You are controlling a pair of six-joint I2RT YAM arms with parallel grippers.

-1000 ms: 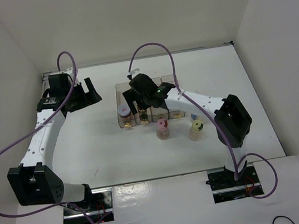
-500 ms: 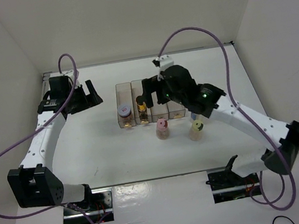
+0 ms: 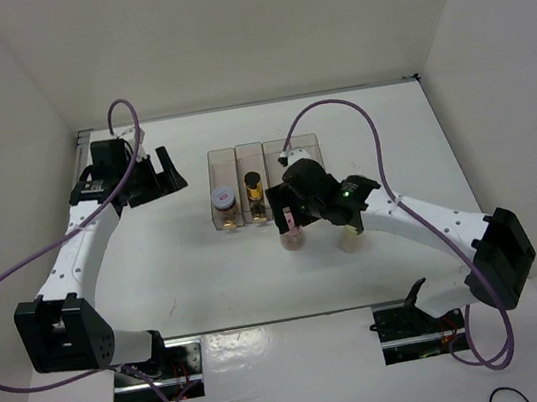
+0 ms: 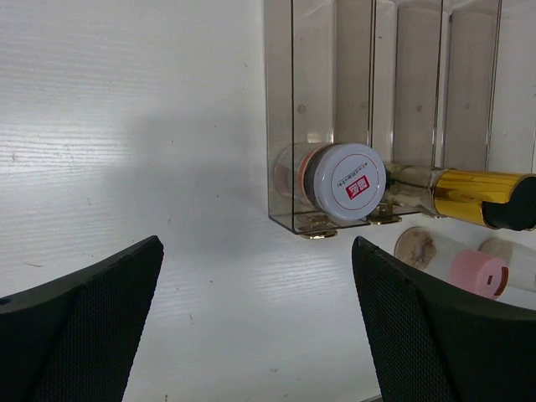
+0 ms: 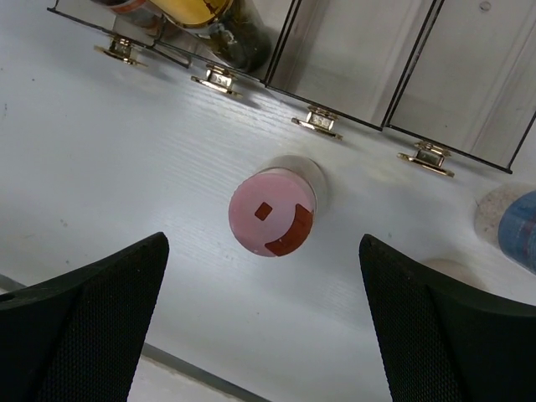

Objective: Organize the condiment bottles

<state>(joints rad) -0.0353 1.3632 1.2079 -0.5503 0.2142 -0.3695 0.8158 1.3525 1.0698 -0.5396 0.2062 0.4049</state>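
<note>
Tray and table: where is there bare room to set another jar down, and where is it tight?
Free: the tray's two right slots, and the table between the open left gripper and the tray's left wall. Crowded: before the tray's front edge, where the pink-lid jar stands under the open right gripper beside a pale jar.

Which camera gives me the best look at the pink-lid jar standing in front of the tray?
Right wrist: it looks straight down on the pink-lid jar, with the whole lid clear inside the open right claw. Top external shows it mostly covered by that claw. Left wrist catches it small at the frame's edge.
</note>
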